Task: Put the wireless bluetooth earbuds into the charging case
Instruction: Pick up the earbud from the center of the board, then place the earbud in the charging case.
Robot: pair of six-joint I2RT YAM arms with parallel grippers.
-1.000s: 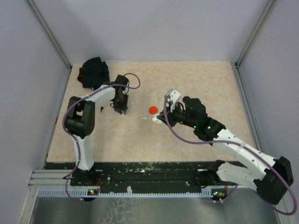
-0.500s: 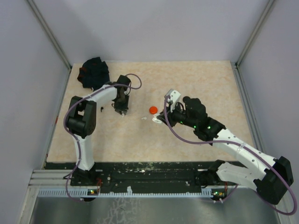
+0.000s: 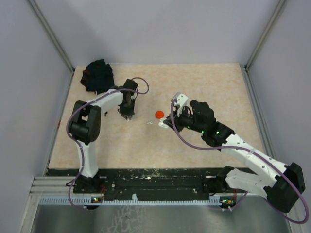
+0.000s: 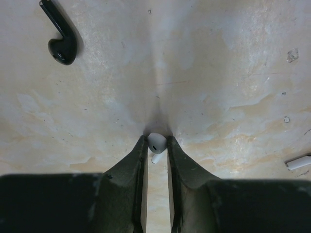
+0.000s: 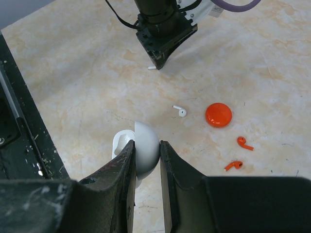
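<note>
Your left gripper pinches a white earbud at the table. Your right gripper clamps the white charging case. A black earbud lies apart.

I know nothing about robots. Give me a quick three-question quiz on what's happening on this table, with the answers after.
1. What is the left end effector pinching? A) a black earbud B) a white earbud C) a black cloth
2. True or false: the right end effector holds nothing.
3. In the right wrist view, how many red earbuds lie beside the red disc?
Key: 1 B. 2 False, it grips the white case. 3 Two.
</note>
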